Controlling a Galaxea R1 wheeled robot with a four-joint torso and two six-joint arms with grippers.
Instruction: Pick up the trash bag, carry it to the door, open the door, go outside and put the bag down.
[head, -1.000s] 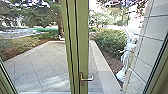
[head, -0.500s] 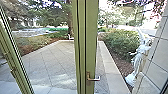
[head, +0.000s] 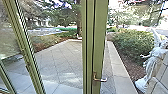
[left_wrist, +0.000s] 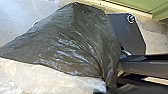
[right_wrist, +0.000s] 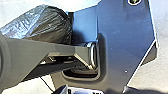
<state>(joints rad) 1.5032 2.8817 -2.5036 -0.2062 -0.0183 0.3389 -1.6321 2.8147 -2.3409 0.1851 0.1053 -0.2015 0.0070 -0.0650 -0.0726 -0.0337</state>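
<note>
head view: bright daylight; background beyond the hedge (head: 132, 43) washed toward white, violet fringing among the branches (head: 58, 11). pale sunlit patches on the paving (head: 58, 61). left wrist view: whitish glints along folds of the trash bag (left_wrist: 75, 42). right wrist view: bluish sheen on the robot's plate (right_wrist: 120, 37).

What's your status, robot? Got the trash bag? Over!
Left gripper holding gathered trash bag. Right gripper: can't tell. Green door upright with handle ahead.
</note>
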